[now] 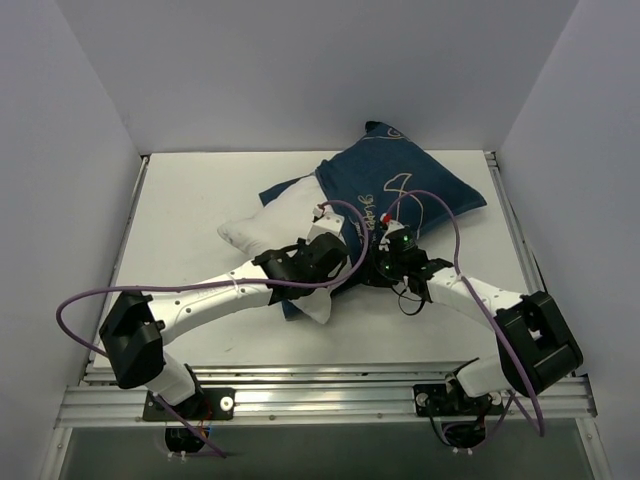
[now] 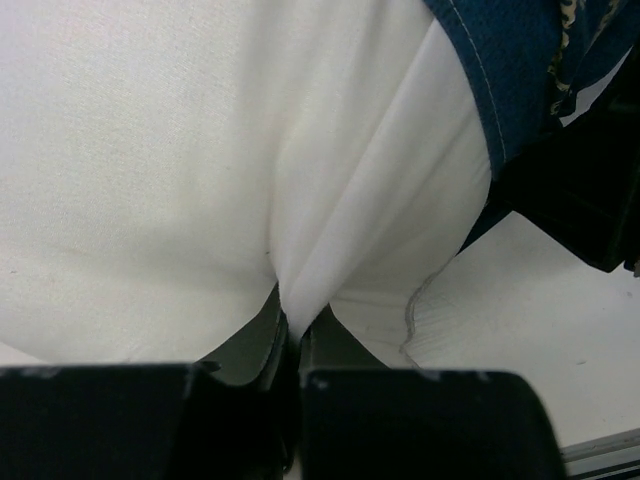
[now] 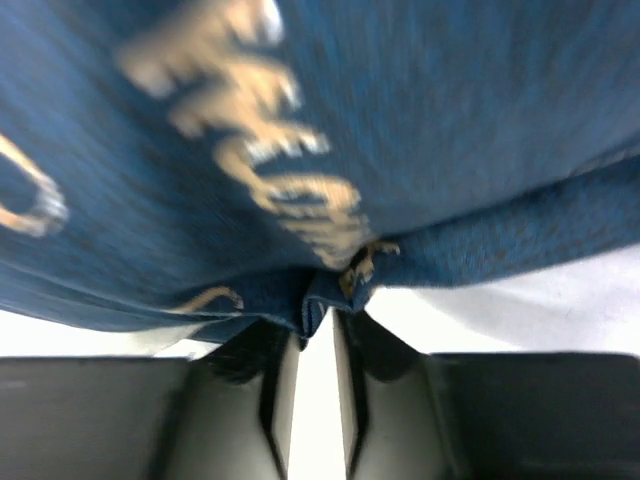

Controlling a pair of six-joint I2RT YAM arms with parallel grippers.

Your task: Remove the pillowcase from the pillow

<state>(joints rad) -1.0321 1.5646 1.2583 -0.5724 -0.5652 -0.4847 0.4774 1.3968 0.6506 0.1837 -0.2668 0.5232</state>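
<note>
The navy pillowcase (image 1: 415, 190) with cream line drawings lies at the middle back of the table, and the white pillow (image 1: 285, 220) sticks out of its open end toward the left front. In the left wrist view my left gripper (image 2: 295, 330) is shut on a pinched fold of the pillow (image 2: 150, 150), with the pillowcase hem (image 2: 500, 80) at the upper right. My right gripper (image 3: 322, 305) has its tips closed on a small fold of the pillowcase (image 3: 400, 120) near its edge. From above, both grippers, left (image 1: 333, 228) and right (image 1: 385, 240), meet at the pillowcase opening.
The white table (image 1: 190, 210) is boxed in by pale walls on the left, back and right. An aluminium rail (image 1: 330, 400) carrying both arm bases runs along the near edge. Purple cables (image 1: 440, 215) loop over the arms and above the pillowcase.
</note>
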